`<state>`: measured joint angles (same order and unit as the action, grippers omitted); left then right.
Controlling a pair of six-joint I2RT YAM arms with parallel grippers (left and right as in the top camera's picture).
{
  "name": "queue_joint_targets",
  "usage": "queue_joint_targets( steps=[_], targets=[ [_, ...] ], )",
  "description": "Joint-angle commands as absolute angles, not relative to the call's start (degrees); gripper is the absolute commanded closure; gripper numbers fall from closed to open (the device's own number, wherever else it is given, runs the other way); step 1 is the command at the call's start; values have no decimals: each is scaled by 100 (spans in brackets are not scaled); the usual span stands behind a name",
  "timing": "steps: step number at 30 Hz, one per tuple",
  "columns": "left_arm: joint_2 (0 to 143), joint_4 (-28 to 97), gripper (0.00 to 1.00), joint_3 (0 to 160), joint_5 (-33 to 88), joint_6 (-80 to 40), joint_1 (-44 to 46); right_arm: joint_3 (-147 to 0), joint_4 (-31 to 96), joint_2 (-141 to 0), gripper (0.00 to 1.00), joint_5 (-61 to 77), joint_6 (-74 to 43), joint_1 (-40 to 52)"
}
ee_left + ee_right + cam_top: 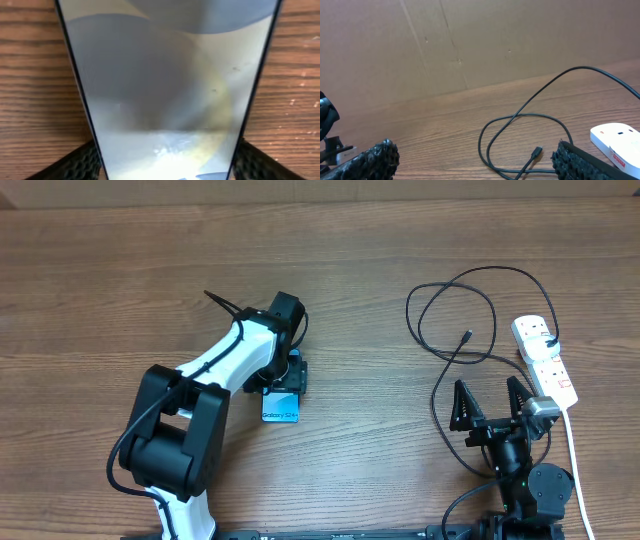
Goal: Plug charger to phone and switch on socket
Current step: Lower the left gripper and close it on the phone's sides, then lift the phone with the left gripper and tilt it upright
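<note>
1. On the left half of the surface, the left claw [284, 383] sits over the far end of the phone [281, 409], arm reaching in from the near edge.
2. Left wrist view: phone [170, 90] fills the frame, light screen up. One black finger [75, 162] is against its left long edge, the other against its right edge. Claw is closing onto the phone across its width.
3. Overhead: near end of the phone sticks out from under the claw, blue screen with small dark text readable. Can't tell whether it's lifted or flat on the surface.
4. Right side: right claw [487, 386] is spread wide, nothing between the fingers, hovering over bare wood near the near edge.
5. Charger [518, 116] lies in loose loops beyond the right claw, well apart from the phone. Its connector tip [468, 335] is free on the surface, just beyond the claw, touching nothing.
6. Socket [545, 358] is flat at the far right, just right of the right claw, red-marked switches up. White cord [572, 442] runs from it toward the near edge.
7. Charger's other end reaches the far end of the socket; the plug itself is too small to make out.
</note>
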<state>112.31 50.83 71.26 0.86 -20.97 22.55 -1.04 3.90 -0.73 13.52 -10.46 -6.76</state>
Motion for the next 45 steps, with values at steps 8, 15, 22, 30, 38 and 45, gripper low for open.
queue_joint_targets(
  steps=[8,15,22,30,38,45],
  targets=[
    [11662,5057,37,6873,-143,-2237,2241,-45,353,-16,0,1308,-1017,-698],
    [11657,5205,38,7030,-141,-2329,2241,-45,353,-16,0,1308,-1020,-698],
    [11657,5572,38,7581,-139,-2340,2241,-45,353,-16,0,1308,-1017,-698],
    [11657,6040,39,8191,-139,-2340,2241,-45,353,-16,0,1308,-1020,-698],
    [11657,6364,39,8503,36,-2340,2241,-45,353,-16,0,1308,-1017,-698],
    [11657,6803,44,8722,526,-2471,2241,-45,353,-16,0,1308,-1020,-698]
  ],
)
